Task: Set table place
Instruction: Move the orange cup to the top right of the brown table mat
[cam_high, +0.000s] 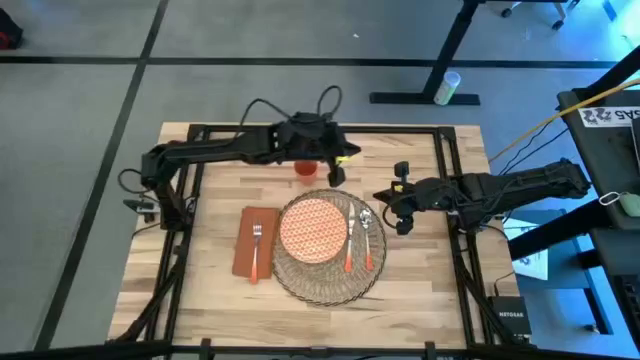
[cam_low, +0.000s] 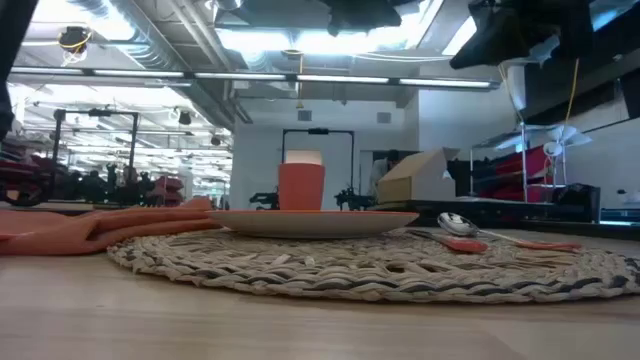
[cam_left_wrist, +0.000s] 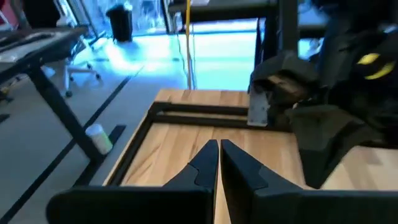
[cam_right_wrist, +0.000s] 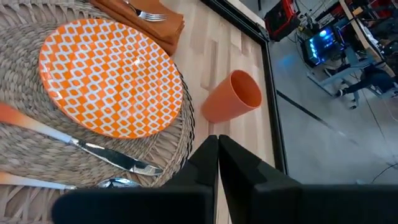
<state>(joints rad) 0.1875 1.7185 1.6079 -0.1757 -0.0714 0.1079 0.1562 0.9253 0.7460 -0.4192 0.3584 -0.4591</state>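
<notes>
The desk (cam_high: 210, 300) of light wooden planks has bare wood along its near edge and at both sides, with black frame rails crossing it toward the edges. The place (cam_high: 328, 250), a round mat of beige woven straw with a lacy openwork rim, lies near the middle of the desk toward the near edge. On it rests an orange-patterned plate (cam_high: 313, 229), with a knife (cam_high: 350, 250) and a spoon (cam_high: 366, 238) on the mat just beside the plate. A rust-orange napkin (cam_high: 254, 243) carrying a fork (cam_high: 255, 250) lies beside the mat on the left. An orange cup (cam_high: 305, 168) stands on bare wood just behind the mat.

The left hand (cam_high: 337, 172) hangs just right of the cup, fingers closed together and holding nothing. The right hand (cam_high: 385, 195) hovers beside the mat's right rim, also closed and empty
</notes>
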